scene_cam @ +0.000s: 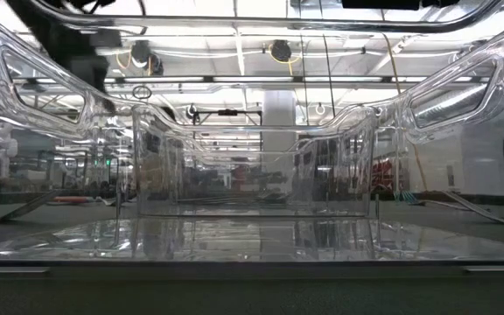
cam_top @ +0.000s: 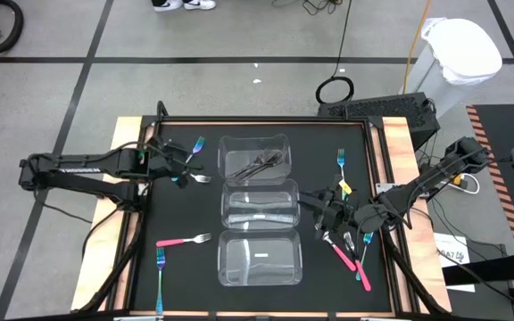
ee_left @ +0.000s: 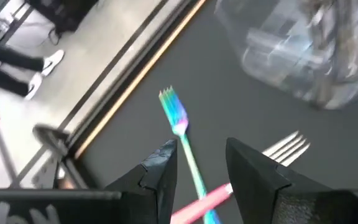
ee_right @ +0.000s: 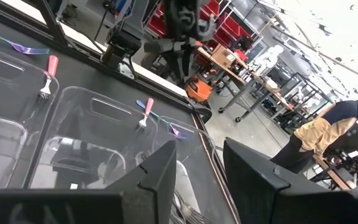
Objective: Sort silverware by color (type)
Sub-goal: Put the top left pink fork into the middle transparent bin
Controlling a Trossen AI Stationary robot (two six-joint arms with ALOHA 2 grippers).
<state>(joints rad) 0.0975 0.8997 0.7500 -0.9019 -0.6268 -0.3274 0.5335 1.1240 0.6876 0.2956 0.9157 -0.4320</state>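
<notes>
A: Sorted so far?

B: Only a little. Three clear containers (cam_top: 224, 207) in a column down the middle of the black table (cam_top: 177, 209). A bundle of dark grey forks (cam_top: 259, 161) already in the far one. Middle one: contents hard to tell. Near one apparently empty.

A: Still loose?

B: Most of the coloured ones. On the left, a blue fork (ee_left: 182, 134) lying across a pink fork (ee_left: 278, 152) by the far container, plus another pink fork (cam_top: 184, 240) and a teal fork (cam_top: 160, 267) nearer the front edge. On the right, two more blue forks (cam_top: 341, 165) and two pink forks (cam_top: 344, 256) beside the containers, all on bare table.

A: Grippers?

B: Left gripper (ee_left: 201, 149) low over the blue fork, fingers spread, the handle running between them, not yet pinched. Right gripper (ee_right: 197, 149) just beside the middle container, fingers apart too, nothing clearly held.

A: Verdict?

B: Early going, probably: one colour binned, pink and blue yet to be gathered.
</notes>
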